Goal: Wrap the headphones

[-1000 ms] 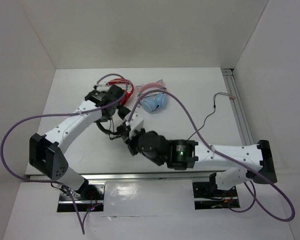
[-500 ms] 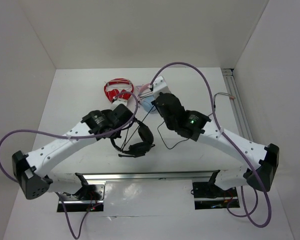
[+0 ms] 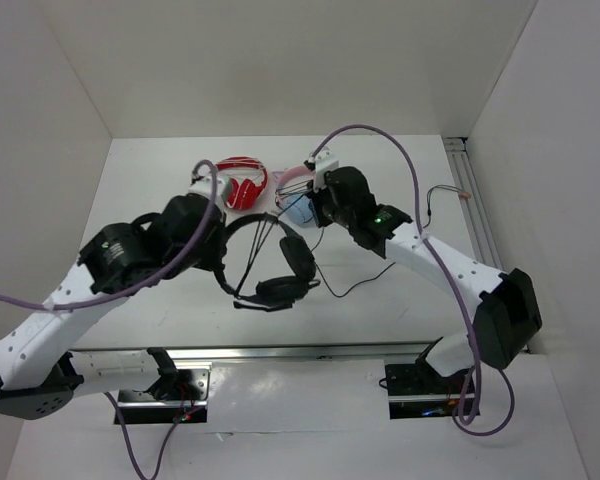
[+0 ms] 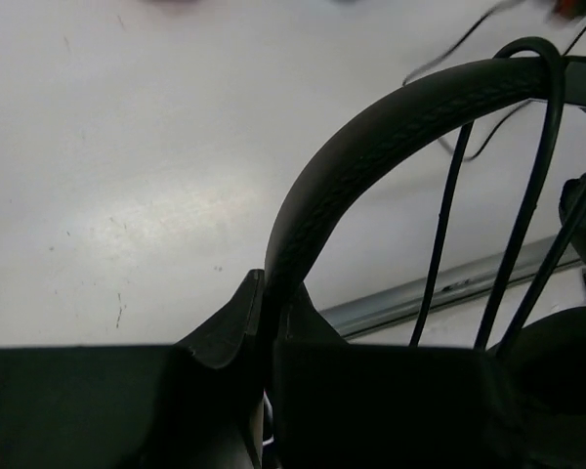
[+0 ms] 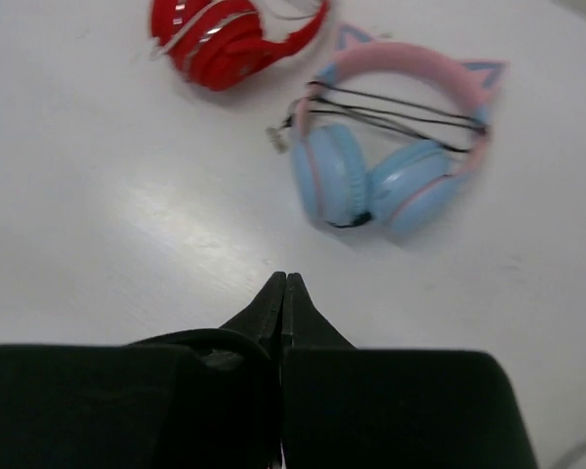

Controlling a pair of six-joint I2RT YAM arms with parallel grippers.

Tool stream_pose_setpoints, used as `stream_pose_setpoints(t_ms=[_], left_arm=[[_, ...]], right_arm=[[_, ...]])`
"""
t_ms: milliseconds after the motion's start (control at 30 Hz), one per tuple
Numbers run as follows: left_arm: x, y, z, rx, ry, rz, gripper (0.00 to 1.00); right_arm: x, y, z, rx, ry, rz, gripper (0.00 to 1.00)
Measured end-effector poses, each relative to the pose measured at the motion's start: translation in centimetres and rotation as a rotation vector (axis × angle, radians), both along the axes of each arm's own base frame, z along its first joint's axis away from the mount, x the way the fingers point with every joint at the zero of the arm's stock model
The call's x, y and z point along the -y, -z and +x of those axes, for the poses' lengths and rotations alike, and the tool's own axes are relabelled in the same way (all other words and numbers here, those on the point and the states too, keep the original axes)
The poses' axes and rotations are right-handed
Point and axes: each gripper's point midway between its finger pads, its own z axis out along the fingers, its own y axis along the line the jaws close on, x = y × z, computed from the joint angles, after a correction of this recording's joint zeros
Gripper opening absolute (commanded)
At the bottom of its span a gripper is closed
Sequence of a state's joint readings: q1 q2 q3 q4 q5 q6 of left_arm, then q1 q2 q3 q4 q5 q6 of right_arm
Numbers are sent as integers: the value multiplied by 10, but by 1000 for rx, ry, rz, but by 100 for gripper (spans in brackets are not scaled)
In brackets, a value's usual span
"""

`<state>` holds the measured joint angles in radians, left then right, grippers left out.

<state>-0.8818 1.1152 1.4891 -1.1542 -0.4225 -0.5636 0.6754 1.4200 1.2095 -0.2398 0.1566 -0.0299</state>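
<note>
The black headphones [image 3: 277, 289] hang above the table's middle. My left gripper [image 3: 223, 264] is shut on their padded headband [image 4: 371, 127], which arches up to the right out of the left gripper [image 4: 271, 293] in the left wrist view. Thin black cable strands [image 3: 263, 250] cross the headband's arc and run up toward my right gripper [image 3: 300, 208]. The right gripper [image 5: 284, 285] is shut, with a loop of black cable [image 5: 200, 339] running into its left side. More cable [image 3: 355, 285] trails on the table to the right.
Red-and-white headphones [image 3: 242, 185] lie at the back, with light-blue and pink cat-ear headphones [image 5: 391, 166] next to them, just under my right gripper. A thin loose wire [image 3: 432, 196] and a metal rail [image 3: 477, 225] lie along the right side. White walls enclose the table.
The right gripper has pulled the cable from the table's middle to the back. The left arm has swung left and the headphones have turned, with the headband now arching toward the back.
</note>
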Motion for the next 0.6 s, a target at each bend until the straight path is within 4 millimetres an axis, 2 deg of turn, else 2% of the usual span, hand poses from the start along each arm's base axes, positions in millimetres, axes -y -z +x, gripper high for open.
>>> stream_pose_setpoints(t_ms=[100,133,267,333,467,600], left_arm=[[-5,-51,4,87,-51,-87,0],[-6,-62,5,108,-66,-112,0],[-5,-74,8,114,-96,-140,0],[0,-82,9,121,-110,-182,0],[0,-102,11,147,-162,-272,0],[-9,-123,12,185,-256,-355,0]], right_arm=[[-38,36,-7,-92,-99,101,0],[-53,47,-9,-119,-135,133,1],[-119,75,-34,-208,-311,296,11],[-140,92,-42,-261,-361,367,13],[-169,136,-52,-373,-403,447,19],[-182,179,-73,-468,-419,448,24]])
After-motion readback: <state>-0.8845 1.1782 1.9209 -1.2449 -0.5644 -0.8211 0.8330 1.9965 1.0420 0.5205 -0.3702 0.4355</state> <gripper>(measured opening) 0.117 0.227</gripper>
